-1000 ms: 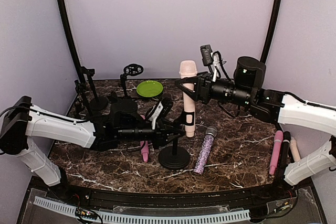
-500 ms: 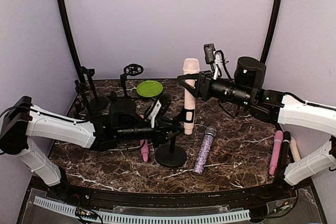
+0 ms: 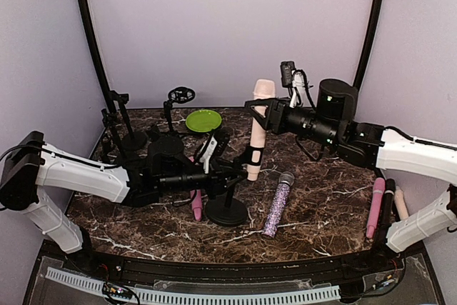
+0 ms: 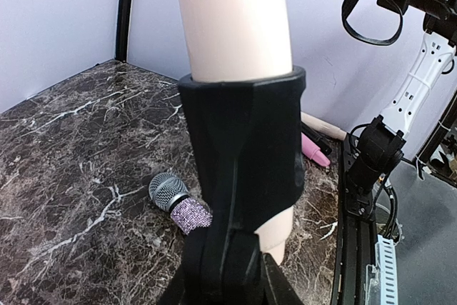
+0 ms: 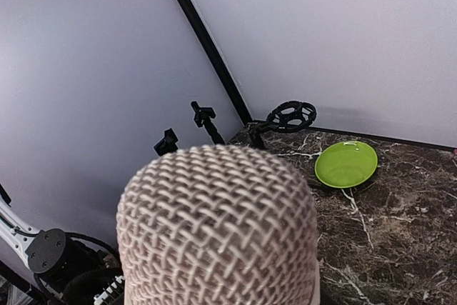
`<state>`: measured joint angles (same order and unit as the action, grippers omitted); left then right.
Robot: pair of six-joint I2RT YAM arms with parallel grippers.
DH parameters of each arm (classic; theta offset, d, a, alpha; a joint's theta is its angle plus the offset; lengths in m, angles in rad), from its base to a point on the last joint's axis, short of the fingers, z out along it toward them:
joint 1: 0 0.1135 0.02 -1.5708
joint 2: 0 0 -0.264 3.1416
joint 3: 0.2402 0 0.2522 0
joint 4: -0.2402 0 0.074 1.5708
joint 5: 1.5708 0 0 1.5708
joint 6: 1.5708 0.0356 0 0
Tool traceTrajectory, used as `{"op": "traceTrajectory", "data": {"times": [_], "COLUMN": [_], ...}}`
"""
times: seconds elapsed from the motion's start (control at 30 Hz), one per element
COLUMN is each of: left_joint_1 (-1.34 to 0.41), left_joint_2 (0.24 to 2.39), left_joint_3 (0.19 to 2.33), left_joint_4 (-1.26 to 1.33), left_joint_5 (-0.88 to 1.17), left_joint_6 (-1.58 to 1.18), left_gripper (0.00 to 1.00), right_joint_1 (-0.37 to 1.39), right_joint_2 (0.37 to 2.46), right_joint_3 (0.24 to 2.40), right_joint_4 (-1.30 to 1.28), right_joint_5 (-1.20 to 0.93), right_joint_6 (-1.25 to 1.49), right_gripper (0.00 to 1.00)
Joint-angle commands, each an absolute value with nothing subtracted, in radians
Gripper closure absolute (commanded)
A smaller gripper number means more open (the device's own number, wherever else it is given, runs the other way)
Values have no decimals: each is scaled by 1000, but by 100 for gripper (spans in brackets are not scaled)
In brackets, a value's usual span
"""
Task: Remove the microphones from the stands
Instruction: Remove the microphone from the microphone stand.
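Left gripper (image 3: 227,175) apparently clamps the stand (image 3: 226,212) to steady it; right gripper (image 3: 260,111), clenched on the mic (image 3: 257,135), can draw it upward.

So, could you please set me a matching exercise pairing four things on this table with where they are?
1. pale pink mesh-headed microphone
2. purple glitter microphone
3. lime-green round plate
4. hot-pink slim microphone

A. lying flat, right of the black round-based stand
B. standing in that stand's clip
C. far back, left of centre
D. at the marble table's right edge

Pairs: 1-B, 2-A, 3-C, 4-D.
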<state>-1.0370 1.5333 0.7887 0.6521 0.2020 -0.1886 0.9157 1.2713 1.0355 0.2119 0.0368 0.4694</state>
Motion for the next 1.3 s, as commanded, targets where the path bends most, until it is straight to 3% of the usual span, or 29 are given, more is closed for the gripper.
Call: {"op": "traceTrajectory", "data": {"times": [0.0,0.27,0.57,1.27], "left_joint_1": [-1037,-1036,-1023,-1026], "left_joint_2": [1485,1462,1463,1476], "left_joint_3": [749,715,710,715], "left_joint_4": [698,714,752,606], "left_joint_5": [184,215,344,208], "left_joint_6": [-203,-239,-268,-139], "left_gripper": [100,100,100,100], "right_joint_1": [896,864,842,840], "right_joint_2": [1259,1233,1182,1206], "right_joint_3": [1062,1063,1037,1052], "right_joint_4": [332,392,413,264], "right_joint_5": [17,-300,-455,59], "right_joint_6": [469,415,391,517], "right_gripper": [99,99,99,99]}}
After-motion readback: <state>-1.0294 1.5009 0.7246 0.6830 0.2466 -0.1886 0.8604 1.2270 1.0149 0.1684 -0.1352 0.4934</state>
